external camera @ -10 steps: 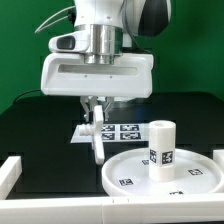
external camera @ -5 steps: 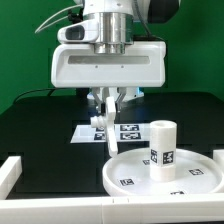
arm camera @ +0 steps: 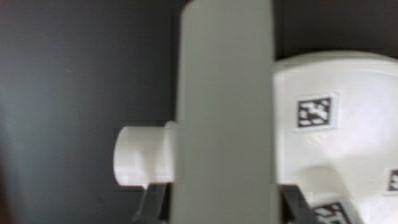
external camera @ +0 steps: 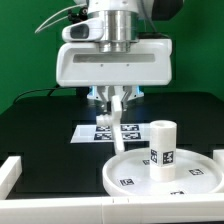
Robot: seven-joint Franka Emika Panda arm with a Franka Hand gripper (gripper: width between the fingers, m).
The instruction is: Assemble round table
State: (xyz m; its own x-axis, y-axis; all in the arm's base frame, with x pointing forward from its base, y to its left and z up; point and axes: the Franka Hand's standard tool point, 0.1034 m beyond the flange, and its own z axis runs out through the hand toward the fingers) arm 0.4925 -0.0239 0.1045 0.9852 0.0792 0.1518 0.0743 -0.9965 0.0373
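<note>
The upright post (external camera: 161, 146) on the disc (external camera: 124, 179) blocks your pincer (external camera: 113, 112), clamped on the foot piece (external camera: 115, 137), toward the exterior view's right; the black surface (external camera: 40, 140) on that view's left lies open.

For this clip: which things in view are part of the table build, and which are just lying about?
Part of the job: round disc; post standing on it; claw; thin white piece at the claw, perhaps the foot, unclear.
Just there: marker board; white rail at the table's edge.
</note>
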